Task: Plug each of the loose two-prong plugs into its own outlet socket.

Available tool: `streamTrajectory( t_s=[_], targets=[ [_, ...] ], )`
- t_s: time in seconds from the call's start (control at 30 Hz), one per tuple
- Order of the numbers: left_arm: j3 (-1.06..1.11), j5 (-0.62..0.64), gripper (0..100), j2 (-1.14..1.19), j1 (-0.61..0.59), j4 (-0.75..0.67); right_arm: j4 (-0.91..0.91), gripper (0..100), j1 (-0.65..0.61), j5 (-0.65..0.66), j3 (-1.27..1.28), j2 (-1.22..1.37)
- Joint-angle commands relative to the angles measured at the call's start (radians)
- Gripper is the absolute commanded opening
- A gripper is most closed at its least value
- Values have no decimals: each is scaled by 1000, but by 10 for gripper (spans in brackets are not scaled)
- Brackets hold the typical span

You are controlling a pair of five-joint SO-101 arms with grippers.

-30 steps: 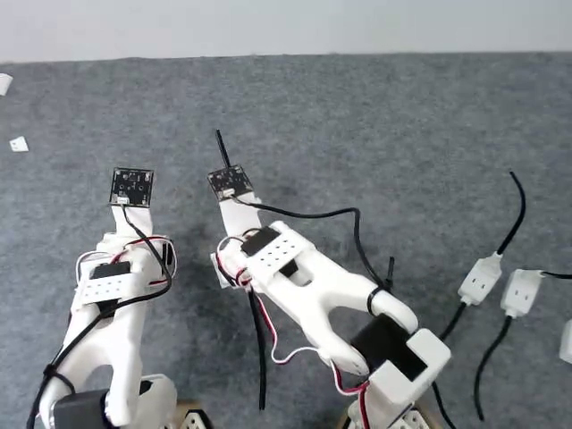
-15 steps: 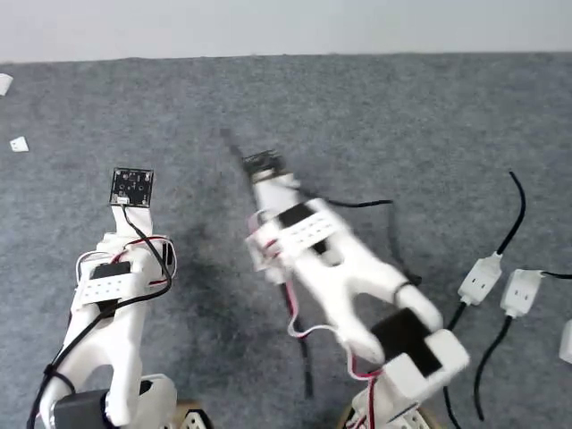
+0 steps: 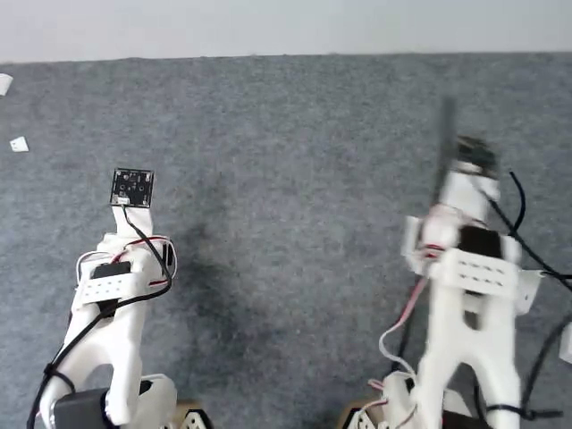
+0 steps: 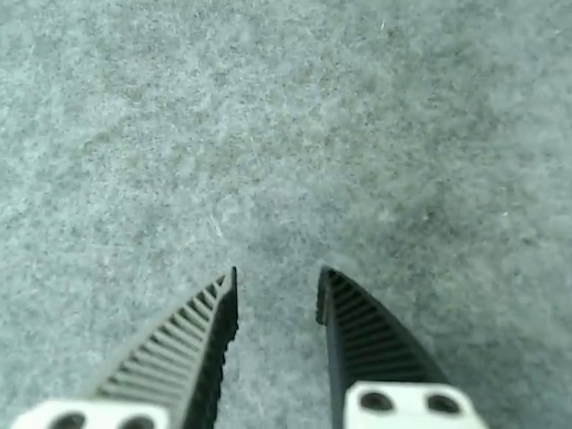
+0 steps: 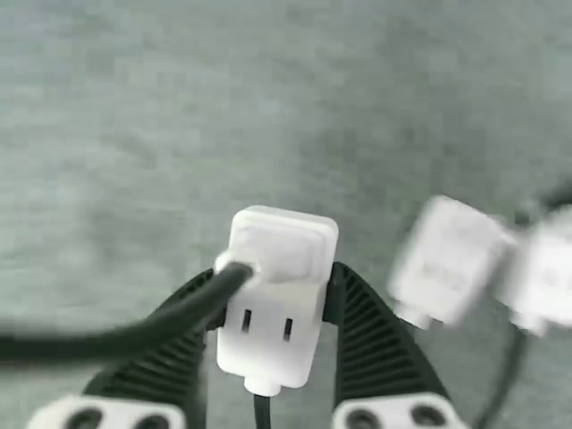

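Note:
My right gripper (image 5: 279, 281) is shut on a white connector (image 5: 273, 335) with two slots on its face; a black cable (image 5: 116, 335) runs off from it. Just beyond it on the grey carpet lie two more white connector blocks (image 5: 447, 259), blurred. In the high view this gripper (image 3: 471, 156) is at the far right, with a black cable end (image 3: 444, 134) sticking up beside it. My left gripper (image 4: 275, 281) is open above bare carpet, nothing between its fingers; in the high view it (image 3: 131, 186) hangs at the left.
A black cable (image 3: 517, 201) curls out past the right arm, and a white piece (image 3: 565, 344) sits at the right edge. Two small white scraps (image 3: 18, 143) lie at the far left. The carpet (image 3: 295, 179) ends at a pale wall at the back.
The right arm has swung from the table's centre to the far right, carrying the cabled piece with it. The left arm has not moved.

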Motion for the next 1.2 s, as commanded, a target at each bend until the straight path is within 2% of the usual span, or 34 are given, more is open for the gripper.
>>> streamTrajectory(
  t_s=[0.0, 0.1, 0.2, 0.33, 0.43, 0.67, 0.83, 1.17],
  targets=[
    [-24, 11, 137, 0, -3, -26, -76, 9, 124, 75, 41, 8],
    [-22, 9, 137, -3, -5, -23, -99, 44, 125, 170, 78, 47],
    [-22, 9, 137, -5, -8, -23, -47, 170, 87, 169, 43, 48],
    [-16, 9, 137, -6, -8, -21, 131, 333, 45, 173, -80, 10],
    [-12, 9, 137, -8, -8, -21, 277, 390, 41, 173, -184, -38],
    [5, 6, 137, -58, -21, -21, 542, 394, 42, 166, -310, -220],
    [156, 6, 137, -299, -97, -29, 558, 393, 45, 173, -250, -403],
    [547, 11, 137, -916, -160, -11, 466, 394, 45, 173, 103, -788]
  ],
)
